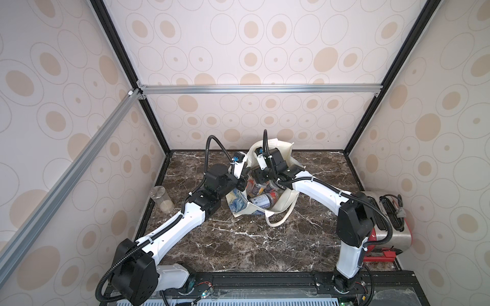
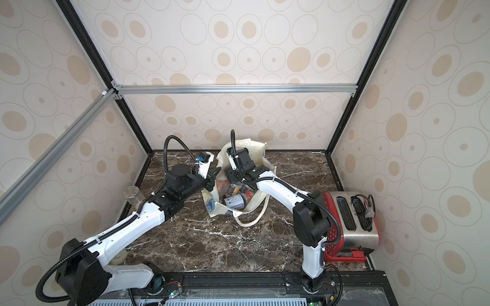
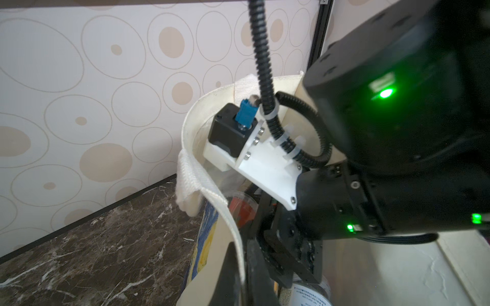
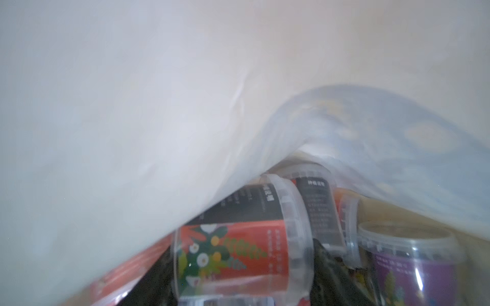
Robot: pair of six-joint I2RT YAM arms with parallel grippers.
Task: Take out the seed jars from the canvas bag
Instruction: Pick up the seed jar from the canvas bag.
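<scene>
Left arm stretches to the canvas bag (image 1: 289,202) at twelve o'clock on the table (image 1: 238,246), the left gripper (image 1: 242,185) clenched on its nine o'clock rim. The right gripper (image 1: 259,180) is sunk inside under draped canvas; I cannot tell its grip. The seed jars (image 1: 262,202) lie heaped inside. A toaster (image 1: 392,217) stands at three o'clock.

The right gripper (image 1: 261,177) is half hidden inside the canvas bag (image 1: 287,201); blurred fabric covers most seed jars (image 4: 238,246). At the bag's three o'clock, the right arm masks part of the toaster (image 1: 397,233).
</scene>
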